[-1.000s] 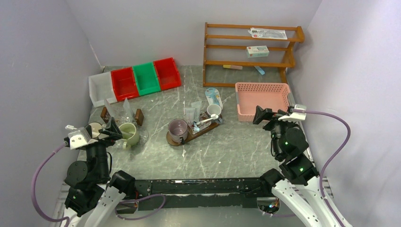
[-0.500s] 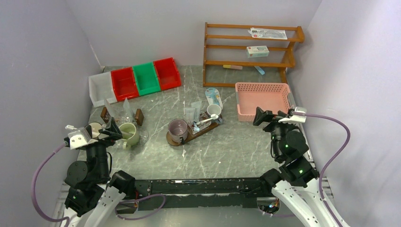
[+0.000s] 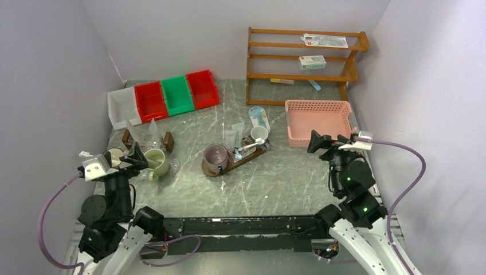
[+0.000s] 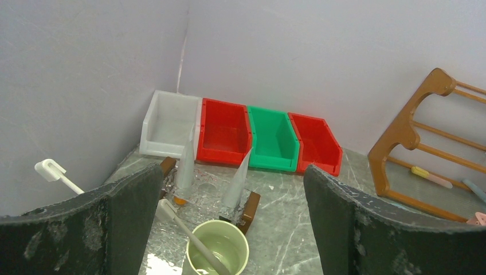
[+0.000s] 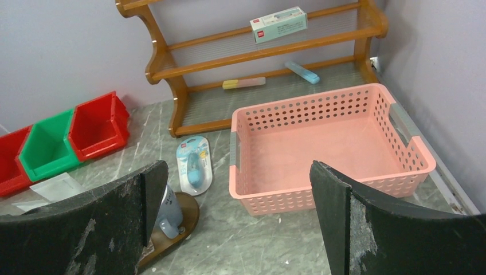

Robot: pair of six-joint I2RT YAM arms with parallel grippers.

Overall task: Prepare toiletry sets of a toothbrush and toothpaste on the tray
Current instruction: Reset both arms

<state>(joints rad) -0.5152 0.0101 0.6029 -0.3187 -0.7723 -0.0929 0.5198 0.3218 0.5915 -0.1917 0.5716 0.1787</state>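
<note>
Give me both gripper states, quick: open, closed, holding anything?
Left gripper: open wide, holding nothing.
Right gripper: open wide, holding nothing.

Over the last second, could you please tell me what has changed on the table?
The right gripper drew back slightly toward the near edge, still open and empty beside the pink basket. Nothing was grasped or released. The left gripper, open by the pale mug, and the tray stayed put.
</note>
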